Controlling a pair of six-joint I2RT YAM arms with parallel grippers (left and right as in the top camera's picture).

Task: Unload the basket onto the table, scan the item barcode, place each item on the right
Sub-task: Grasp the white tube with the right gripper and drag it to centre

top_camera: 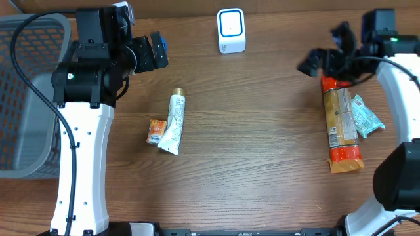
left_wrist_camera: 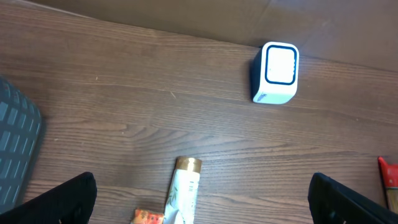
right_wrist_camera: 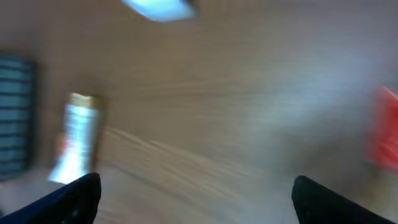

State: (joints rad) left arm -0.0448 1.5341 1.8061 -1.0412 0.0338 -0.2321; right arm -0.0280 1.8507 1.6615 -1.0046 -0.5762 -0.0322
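The white barcode scanner with a blue-edged window [top_camera: 231, 31] [left_wrist_camera: 277, 73] stands at the back middle of the table. A white tube with a gold cap [top_camera: 175, 122] [left_wrist_camera: 184, 193] lies left of centre, a small orange packet [top_camera: 156, 131] [left_wrist_camera: 148, 218] beside it. A long orange snack package [top_camera: 342, 126] and a teal packet [top_camera: 366, 117] lie at the right. My left gripper [top_camera: 156, 51] [left_wrist_camera: 202, 205] hangs open above the tube, holding nothing. My right gripper [top_camera: 314, 62] [right_wrist_camera: 196, 199] is open and empty, just beyond the far end of the snack package. The right wrist view is motion-blurred.
A grey mesh basket [top_camera: 26, 98] [left_wrist_camera: 15, 143] stands at the left edge of the table. The left arm's white body rises along the left side. Bare wood lies between the tube and the snack package.
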